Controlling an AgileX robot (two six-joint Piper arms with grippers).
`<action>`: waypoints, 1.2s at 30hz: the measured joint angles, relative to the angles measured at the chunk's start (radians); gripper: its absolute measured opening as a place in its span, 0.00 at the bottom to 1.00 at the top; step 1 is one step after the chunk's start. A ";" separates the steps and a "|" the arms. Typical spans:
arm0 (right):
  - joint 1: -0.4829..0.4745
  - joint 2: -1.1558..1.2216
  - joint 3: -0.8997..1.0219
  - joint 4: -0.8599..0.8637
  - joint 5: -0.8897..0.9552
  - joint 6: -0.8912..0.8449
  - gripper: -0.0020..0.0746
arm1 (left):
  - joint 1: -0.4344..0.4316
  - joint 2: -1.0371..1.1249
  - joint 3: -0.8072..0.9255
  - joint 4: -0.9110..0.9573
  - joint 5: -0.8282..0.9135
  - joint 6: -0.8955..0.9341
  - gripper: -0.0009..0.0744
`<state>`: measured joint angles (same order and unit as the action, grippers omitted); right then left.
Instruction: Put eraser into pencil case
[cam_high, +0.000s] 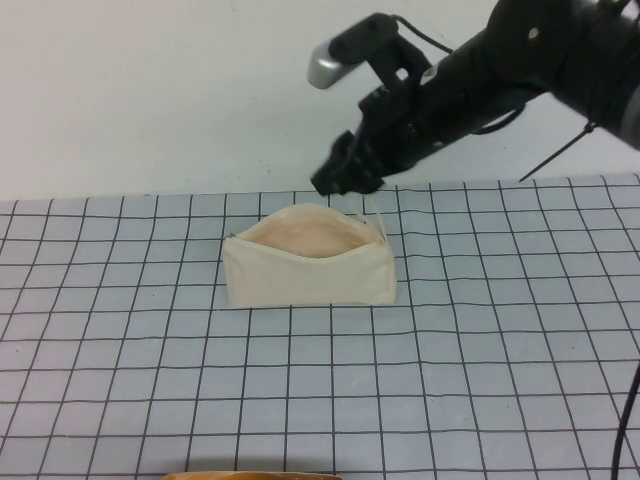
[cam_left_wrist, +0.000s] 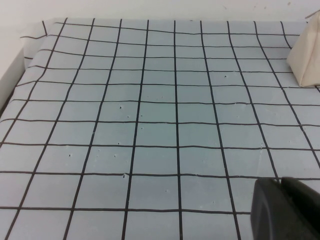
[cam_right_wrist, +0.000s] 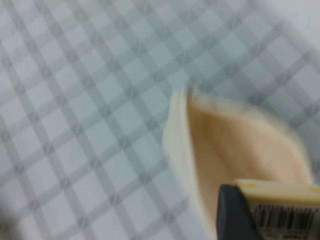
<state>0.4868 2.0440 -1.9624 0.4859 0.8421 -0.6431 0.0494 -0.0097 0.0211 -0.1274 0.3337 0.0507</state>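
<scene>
Bare robot test bench, pale blue table cover (cam_high: 120, 380) ruled with a black grid, plain white wall (cam_high: 150, 90) behind, black robot arm (cam_high: 520, 60) with cabling above, nothing homely or shop-like in view

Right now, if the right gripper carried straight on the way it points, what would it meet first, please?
Most likely the pencil case: the right gripper, shut on the eraser, hangs above its open mouth, aimed at the peach lining. The depth is uncertain.
</scene>
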 joint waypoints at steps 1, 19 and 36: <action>0.002 0.010 0.000 0.024 -0.047 -0.017 0.43 | 0.000 0.000 0.000 0.000 0.000 0.000 0.01; 0.010 0.171 0.000 0.181 -0.245 -0.085 0.59 | 0.000 0.000 0.000 0.000 0.000 0.000 0.01; -0.058 -0.254 0.076 0.183 0.072 -0.071 0.05 | 0.000 0.000 0.000 0.000 0.000 0.000 0.01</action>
<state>0.4292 1.7898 -1.8863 0.6688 0.9138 -0.7141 0.0494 -0.0097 0.0211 -0.1274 0.3337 0.0507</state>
